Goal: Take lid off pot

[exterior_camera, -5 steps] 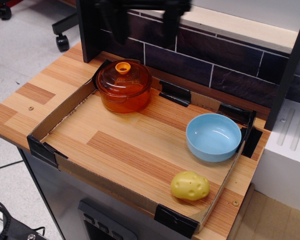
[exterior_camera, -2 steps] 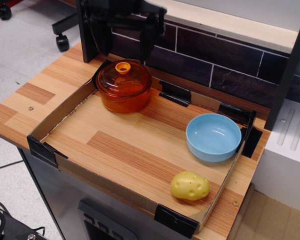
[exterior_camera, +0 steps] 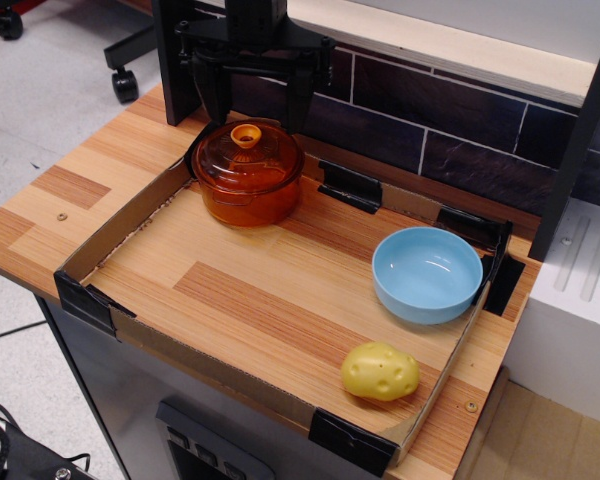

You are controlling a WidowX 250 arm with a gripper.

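Note:
The amber-orange pot stands at the back left of the cardboard tray. Its domed amber lid sits on it, with the small orange knob in the centre. My black gripper hangs just above and behind the lid, open wide. Its left finger and right finger stand either side of the knob, a little above it and not touching it. The gripper is empty.
A light blue bowl sits at the right of the tray. A yellow potato-like toy lies at the front right. The low cardboard tray wall rings the wooden surface. A dark tiled wall stands behind.
The gripper has moved left and come down from the top edge to just above the lid, its fingers now straddling the knob. The pot and lid have not moved.

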